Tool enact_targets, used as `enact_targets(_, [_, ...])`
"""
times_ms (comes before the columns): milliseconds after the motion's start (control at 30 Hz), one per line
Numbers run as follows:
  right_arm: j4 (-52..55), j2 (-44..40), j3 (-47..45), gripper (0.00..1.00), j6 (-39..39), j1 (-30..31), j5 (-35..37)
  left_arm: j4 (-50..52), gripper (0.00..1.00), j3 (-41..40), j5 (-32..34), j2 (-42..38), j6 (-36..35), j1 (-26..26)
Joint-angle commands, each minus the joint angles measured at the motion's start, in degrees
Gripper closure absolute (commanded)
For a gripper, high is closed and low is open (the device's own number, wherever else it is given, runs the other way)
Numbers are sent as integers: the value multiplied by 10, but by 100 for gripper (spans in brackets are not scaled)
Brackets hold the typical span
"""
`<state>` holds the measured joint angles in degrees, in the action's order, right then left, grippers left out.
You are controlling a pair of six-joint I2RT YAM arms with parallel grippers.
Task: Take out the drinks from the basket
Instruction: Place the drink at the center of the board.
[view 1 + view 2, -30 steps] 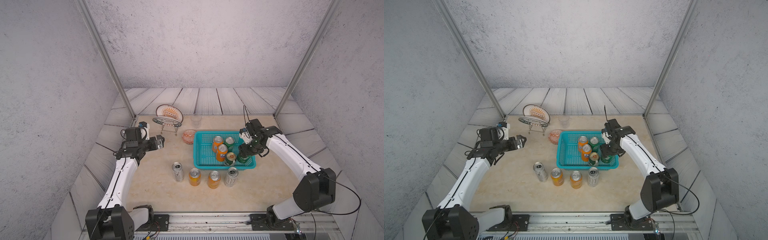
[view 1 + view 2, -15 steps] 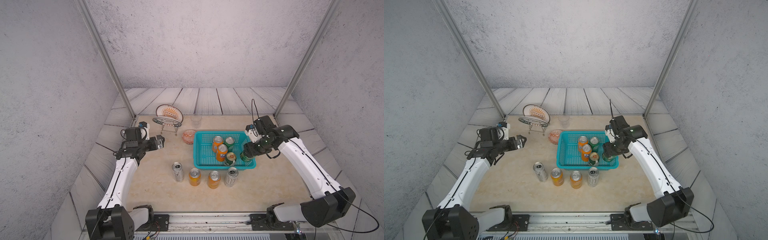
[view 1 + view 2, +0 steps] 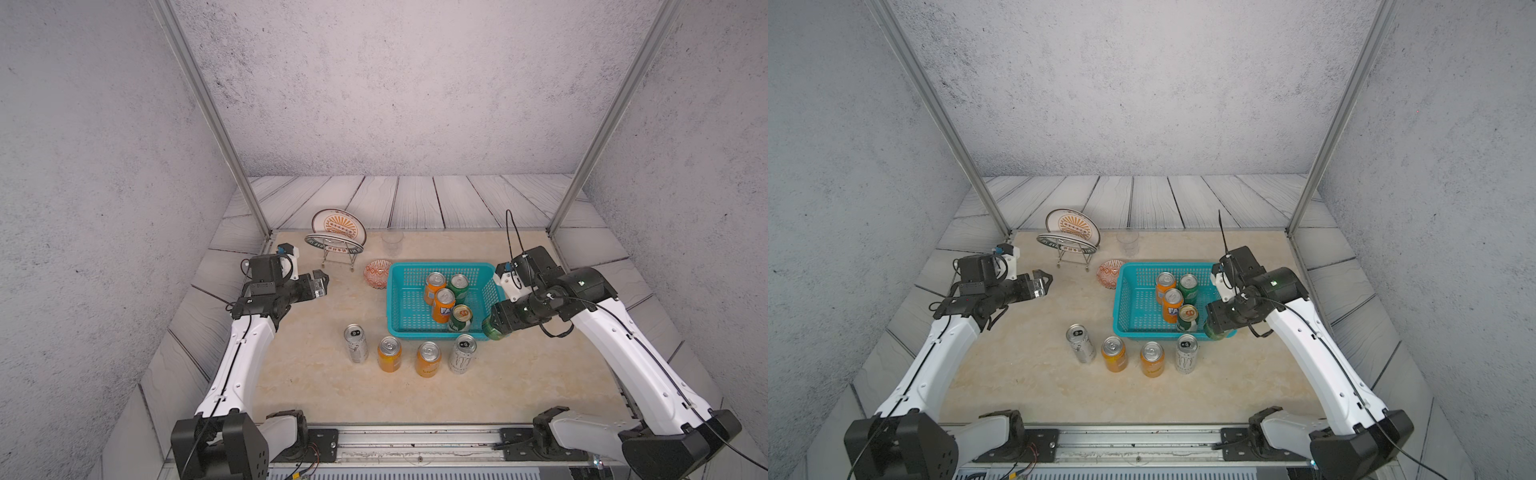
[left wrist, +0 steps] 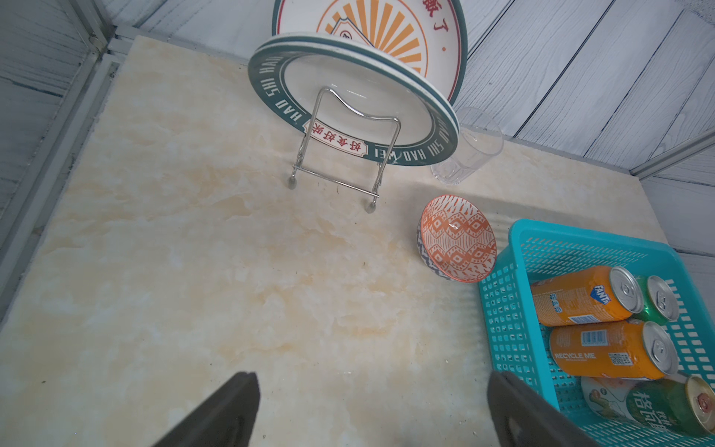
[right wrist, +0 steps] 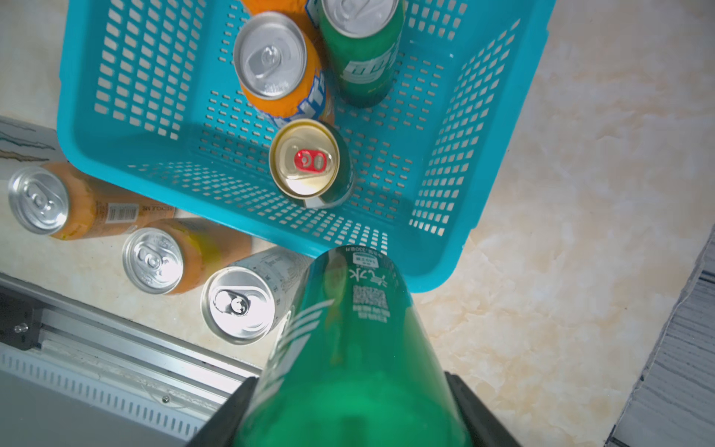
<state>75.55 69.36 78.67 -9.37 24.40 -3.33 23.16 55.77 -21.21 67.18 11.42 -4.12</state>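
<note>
Moved: right arm (image 3: 623, 345) is carrying the green can (image 3: 491, 331) out over the near-right corner of the basket (image 3: 399, 305).
Basket: four drinks (image 3: 444, 305) are waiting inside.
Green can: light, slick, dentable; taking mid-body.
Right fingers (image 5: 479, 418): clamping the can.
Left fingers (image 4: 224, 414): gaping wide, idling.

On my feed, in both top views, a cream marble-look tabletop (image 3: 316, 386) sits framed by grey wood-grain planks (image 3: 415, 203), grey textured walls (image 3: 395, 83) and two slanting aluminium posts (image 3: 208, 112). Left of centre, near the tabletop's back edge, I see a round white plate with a dark green lettered rim (image 3: 334, 244) lying tilted on a thin chrome wire stand (image 4: 336, 179). A round white plate with an orange sunburst (image 3: 338, 224) stands nearly upright behind it. Just right of them a clear plastic cup (image 3: 392, 243) stands upright. Below the cup in the frame sits a small orange-patterned ceramic bowl (image 3: 377, 273), apart from the stand.
</note>
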Motion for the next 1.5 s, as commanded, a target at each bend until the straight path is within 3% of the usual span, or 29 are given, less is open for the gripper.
enact_targets(0, [-10,-24,-18,38,-23,12,9,2,1,16,-2,0,-4,-5])
enact_targets(800, [-61,-66,-154,38,-98,39,21,3,1,16,2,3,-6,-6])
enact_targets(1467, [-200,-28,-277,38,-142,39,61,4,1,16,0,8,-6,-6])
